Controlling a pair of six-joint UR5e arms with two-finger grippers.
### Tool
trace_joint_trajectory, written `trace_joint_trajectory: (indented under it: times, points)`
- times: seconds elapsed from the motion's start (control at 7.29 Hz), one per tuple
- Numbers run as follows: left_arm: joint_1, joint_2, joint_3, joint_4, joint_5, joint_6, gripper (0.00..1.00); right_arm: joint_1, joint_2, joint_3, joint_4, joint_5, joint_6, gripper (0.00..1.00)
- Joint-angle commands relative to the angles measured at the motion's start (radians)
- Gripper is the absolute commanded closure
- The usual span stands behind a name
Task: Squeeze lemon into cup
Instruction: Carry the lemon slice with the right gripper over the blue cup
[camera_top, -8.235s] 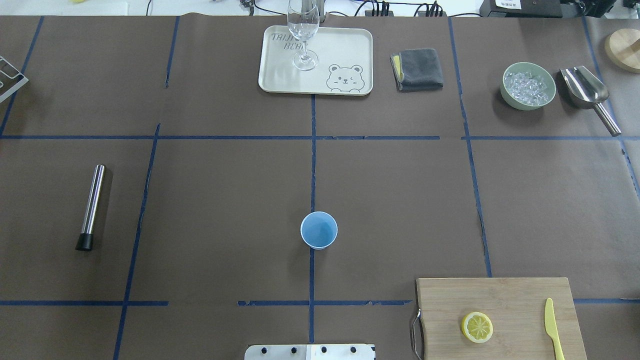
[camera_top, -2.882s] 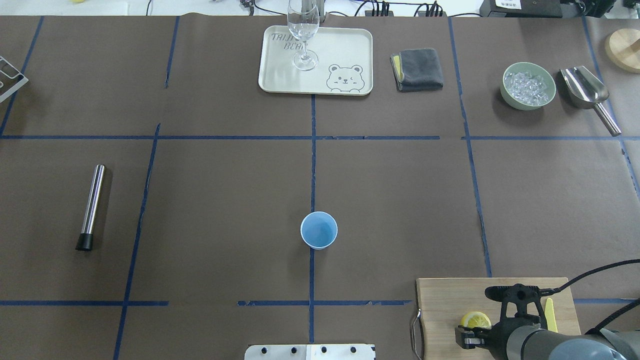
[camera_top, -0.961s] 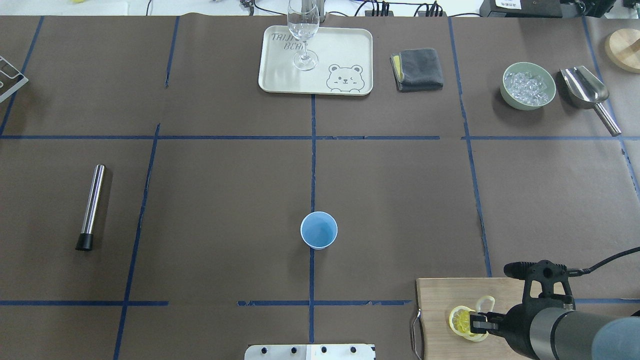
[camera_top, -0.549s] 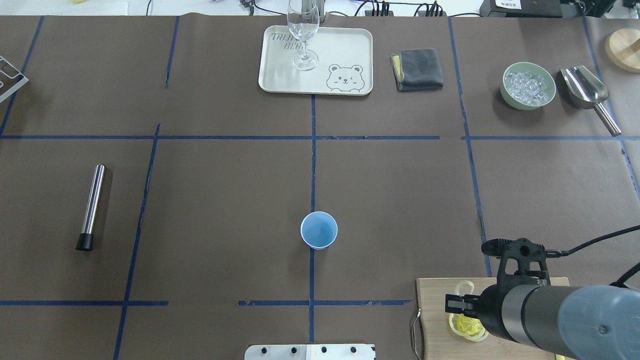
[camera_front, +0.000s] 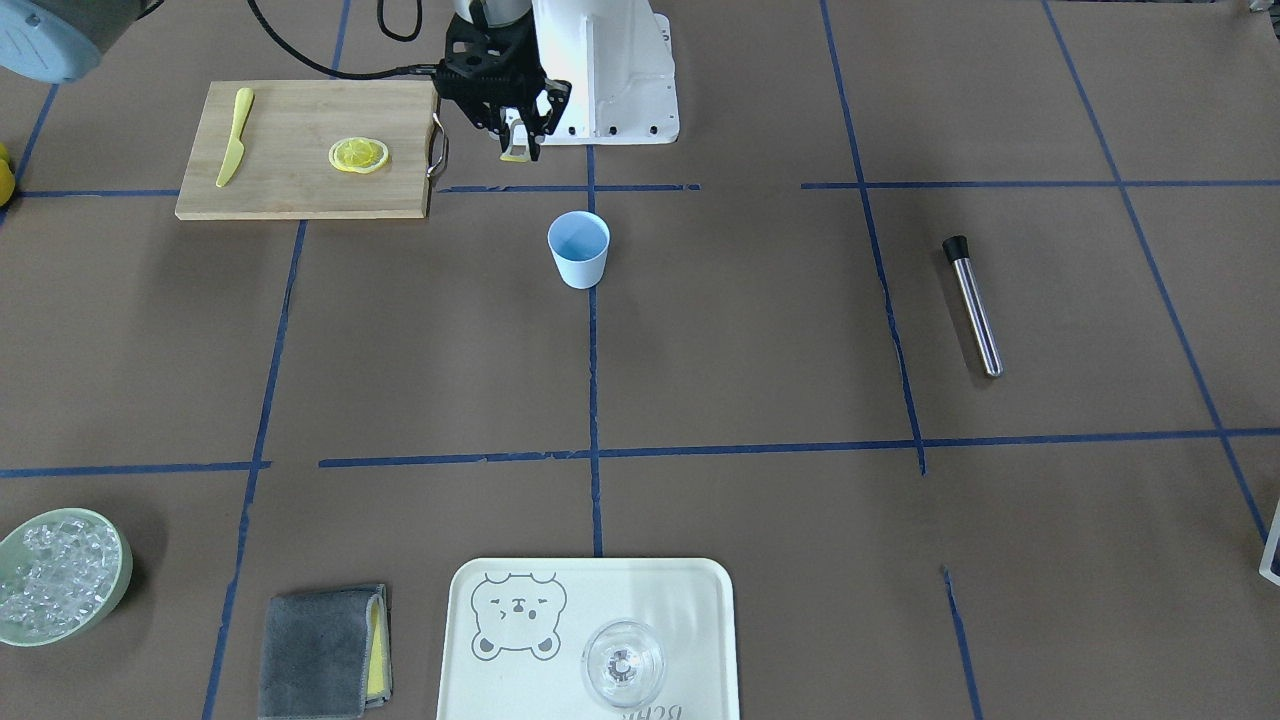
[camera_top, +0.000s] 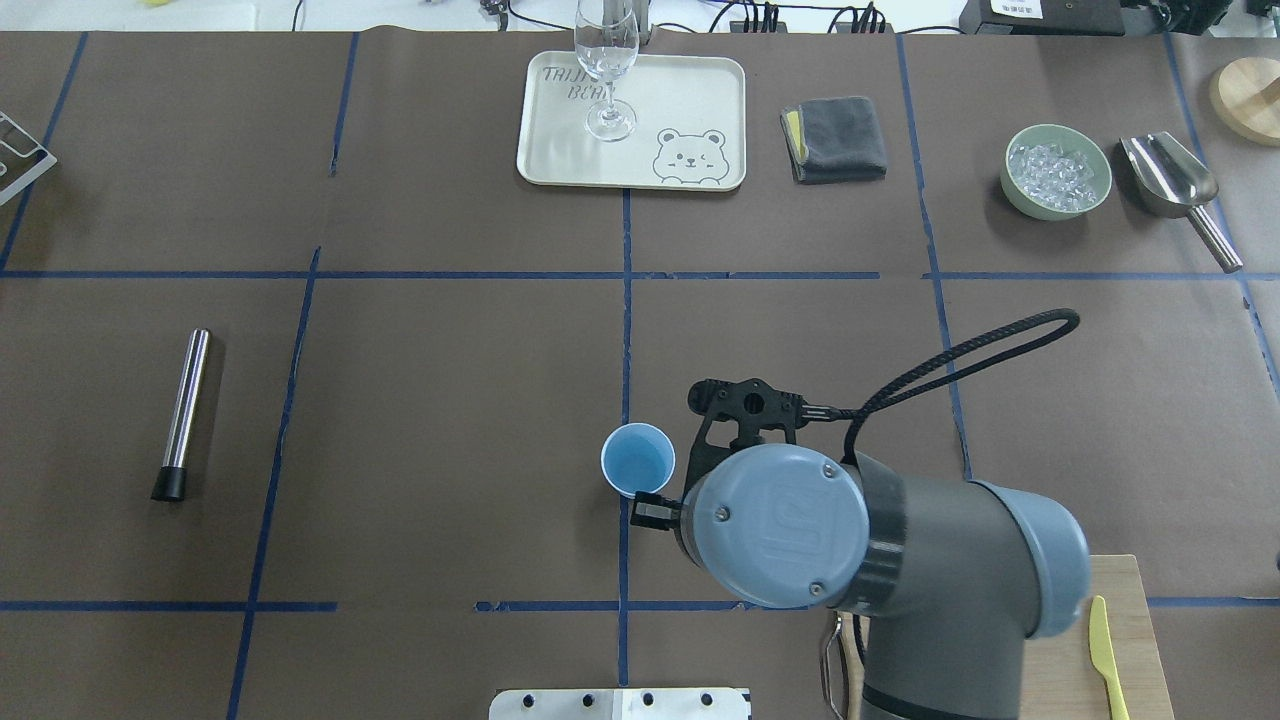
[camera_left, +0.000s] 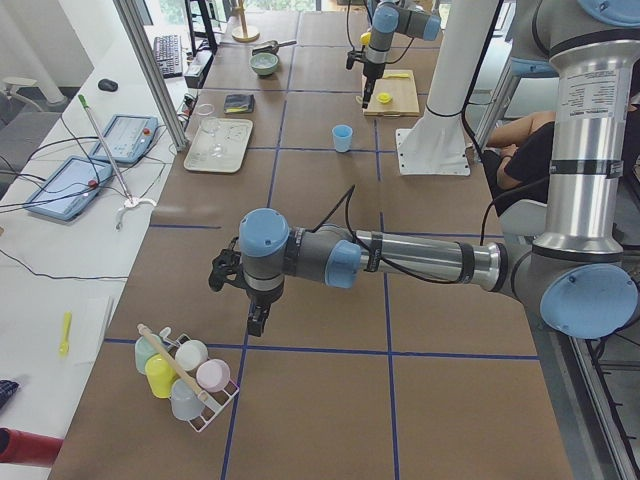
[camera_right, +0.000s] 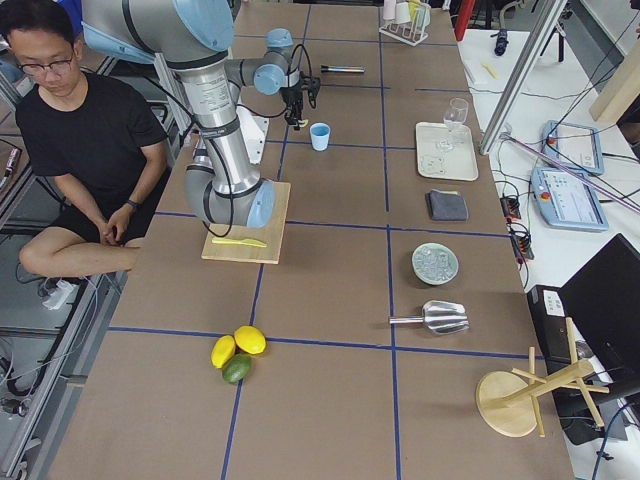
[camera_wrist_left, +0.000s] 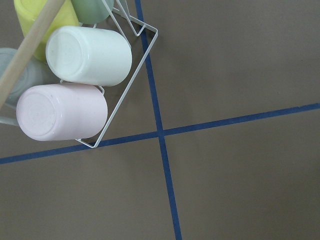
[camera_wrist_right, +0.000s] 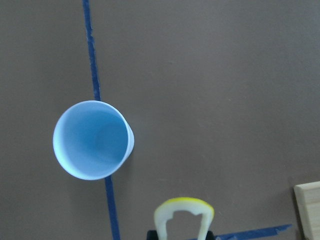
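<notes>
Right gripper (camera_front: 517, 140): pinched shut on a pale, yellow-edged lemon rind loop (camera_wrist_right: 184, 204), fingers pointing down.
Rind handling: looks light, soft and slick. It buckles in the pinch and probably holds little juice.
Cup (camera_wrist_right: 93, 140): upright and empty, at 10 o'clock of the rind in the wrist view, not under it.
Lemon slice (camera_front: 359, 154): the juicy part, flat on the cutting board (camera_front: 290, 190); best pinched across its rim.
Right arm (camera_top: 900, 560): reaches in from 5 o'clock in the overhead view.
Left gripper (camera_left: 258, 320): well apart from the cup; I cannot tell whether it is open or closed.

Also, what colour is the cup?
Light blue, plain; the cup shows best in the right wrist-mounted view.
</notes>
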Motion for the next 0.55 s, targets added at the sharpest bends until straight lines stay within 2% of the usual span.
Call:
trace_joint_trajectory:
  times: [0.0,0.14,0.41]
  points:
    - [0.001,-0.001,0.013,-0.002,-0.001,-0.001,0.00,0.046,0.096,-0.165,0.087,-0.002,-0.018,0.62]
    - [-0.001,0.002,0.013,-0.009,0.000,-0.001,0.00,0.080,0.152,-0.223,0.098,0.000,-0.050,0.62]
    - [0.001,0.002,0.013,-0.009,0.000,-0.001,0.00,0.086,0.157,-0.294,0.150,0.004,-0.061,0.62]
